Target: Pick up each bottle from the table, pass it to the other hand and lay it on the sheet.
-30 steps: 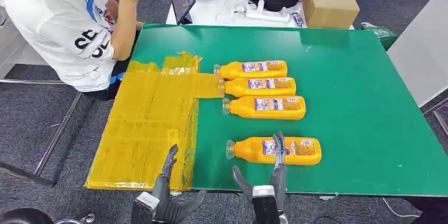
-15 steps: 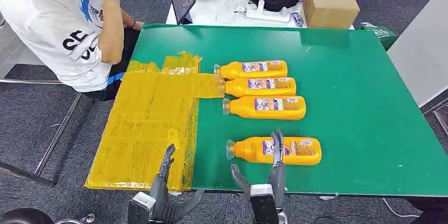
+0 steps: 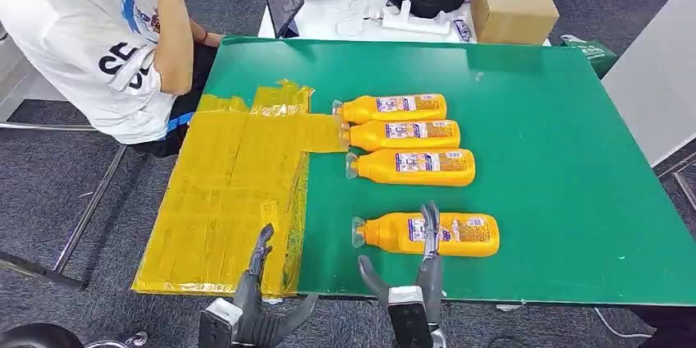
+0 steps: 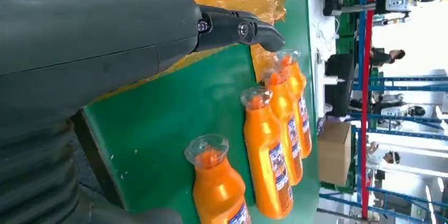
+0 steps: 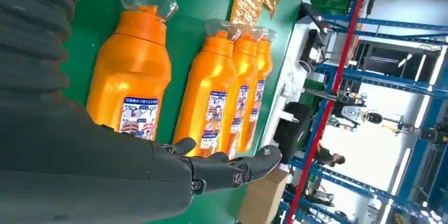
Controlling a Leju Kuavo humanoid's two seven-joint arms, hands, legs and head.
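Bottles of orange liquid lie on their sides on the green tabletop point(image 3: 558, 159) — three close together toward the far side, caps pointing left, and the nearest bottle point(image 3: 427, 233) alone by the near edge. The right robot hand point(image 3: 423, 270) hovers over that one, fingers spread, grasping nothing; the left robot hand point(image 3: 261, 290) is likewise released above the yellow sheet point(image 3: 222, 200), which covers the tabletop's left part. Full and smooth-sided, the bottle probably feels weighty and a little slippery — best taken around the labelled middle, not the clear cap
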